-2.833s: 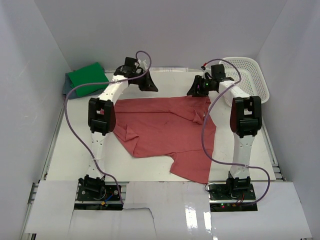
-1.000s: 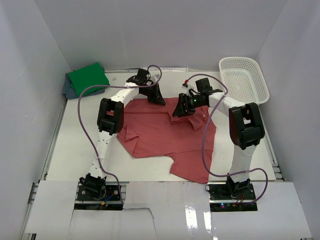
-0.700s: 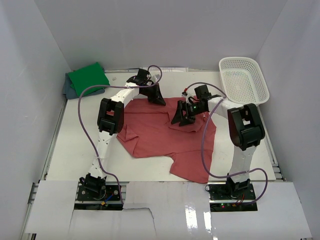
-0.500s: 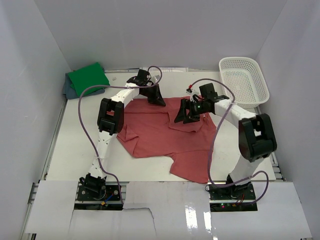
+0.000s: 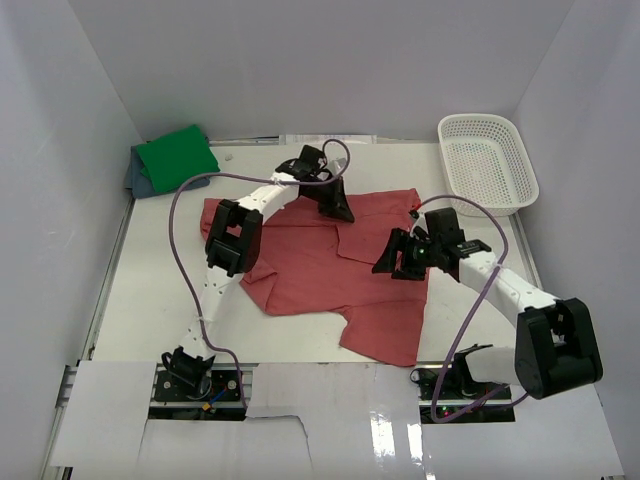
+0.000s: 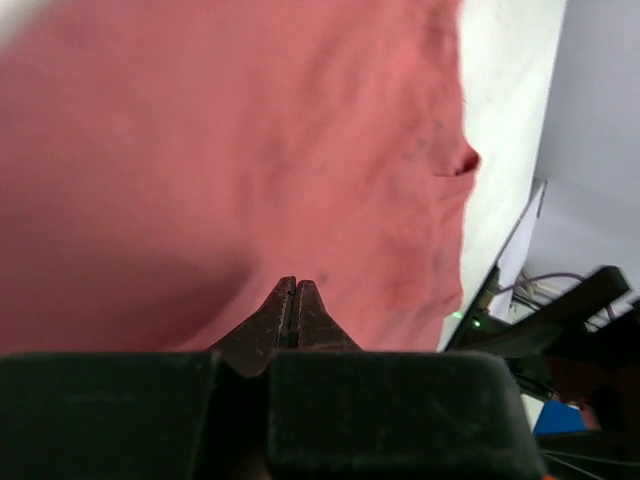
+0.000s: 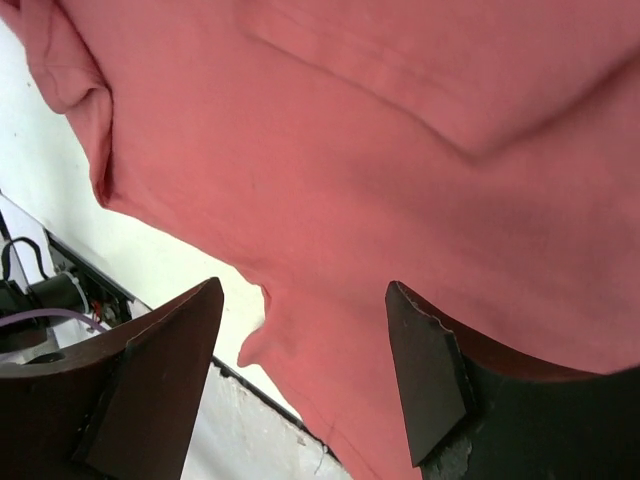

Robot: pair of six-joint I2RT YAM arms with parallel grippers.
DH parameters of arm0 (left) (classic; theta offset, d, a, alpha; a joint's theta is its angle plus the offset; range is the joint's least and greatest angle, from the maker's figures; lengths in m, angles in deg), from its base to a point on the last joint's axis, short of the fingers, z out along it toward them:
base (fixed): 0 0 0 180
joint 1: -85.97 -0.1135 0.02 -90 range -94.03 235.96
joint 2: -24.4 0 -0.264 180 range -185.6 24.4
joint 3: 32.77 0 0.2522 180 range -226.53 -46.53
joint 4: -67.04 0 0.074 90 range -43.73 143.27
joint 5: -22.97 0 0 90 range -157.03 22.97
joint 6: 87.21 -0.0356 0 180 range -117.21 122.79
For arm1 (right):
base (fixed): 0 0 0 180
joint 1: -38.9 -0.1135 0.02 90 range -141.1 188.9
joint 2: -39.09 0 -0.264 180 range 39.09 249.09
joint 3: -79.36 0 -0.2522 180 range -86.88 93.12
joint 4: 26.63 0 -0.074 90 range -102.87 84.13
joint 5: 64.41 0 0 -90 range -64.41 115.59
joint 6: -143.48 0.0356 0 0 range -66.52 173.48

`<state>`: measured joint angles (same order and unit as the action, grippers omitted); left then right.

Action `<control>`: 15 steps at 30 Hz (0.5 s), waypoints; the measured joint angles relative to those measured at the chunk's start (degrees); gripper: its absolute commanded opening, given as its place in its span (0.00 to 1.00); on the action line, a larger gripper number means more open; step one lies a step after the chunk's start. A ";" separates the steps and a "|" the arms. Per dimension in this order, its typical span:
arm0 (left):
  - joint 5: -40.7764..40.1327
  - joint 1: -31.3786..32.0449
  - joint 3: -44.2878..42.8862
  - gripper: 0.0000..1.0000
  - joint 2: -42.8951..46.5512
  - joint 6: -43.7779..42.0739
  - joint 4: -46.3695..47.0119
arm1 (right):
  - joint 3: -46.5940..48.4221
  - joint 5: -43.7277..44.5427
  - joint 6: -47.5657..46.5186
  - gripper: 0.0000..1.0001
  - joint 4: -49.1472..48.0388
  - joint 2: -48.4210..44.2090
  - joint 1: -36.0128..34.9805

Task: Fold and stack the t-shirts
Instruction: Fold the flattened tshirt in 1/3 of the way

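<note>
red t-shirt (image 5: 320, 265): spread, rumpled, centre | green t-shirt (image 5: 175, 155): folded atop blue-grey t-shirt (image 5: 140, 183), far-left corner

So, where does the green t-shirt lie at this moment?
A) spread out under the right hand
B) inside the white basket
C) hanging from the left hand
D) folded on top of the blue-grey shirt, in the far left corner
D: the top view shows the green t-shirt folded on the blue-grey shirt in the far left corner, far from the white basket and from both hands.

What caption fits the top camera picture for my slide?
Left pincer and right pincer over the brick-red t-shirt; green t-shirt and white basket at the far corners.
</note>
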<state>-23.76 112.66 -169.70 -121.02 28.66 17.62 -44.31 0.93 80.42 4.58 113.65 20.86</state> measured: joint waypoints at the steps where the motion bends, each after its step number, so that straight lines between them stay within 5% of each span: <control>1: 0.48 1.07 0.70 0.00 0.52 0.46 0.66 | -1.68 0.44 1.44 0.72 -0.74 -1.09 0.13; 15: 3.37 8.81 12.68 0.00 9.40 5.11 10.01 | -13.16 1.55 11.78 0.68 -17.51 -0.72 7.45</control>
<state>-20.40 121.47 -157.03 -111.62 33.77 27.63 -57.47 2.48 92.20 -12.92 112.93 28.31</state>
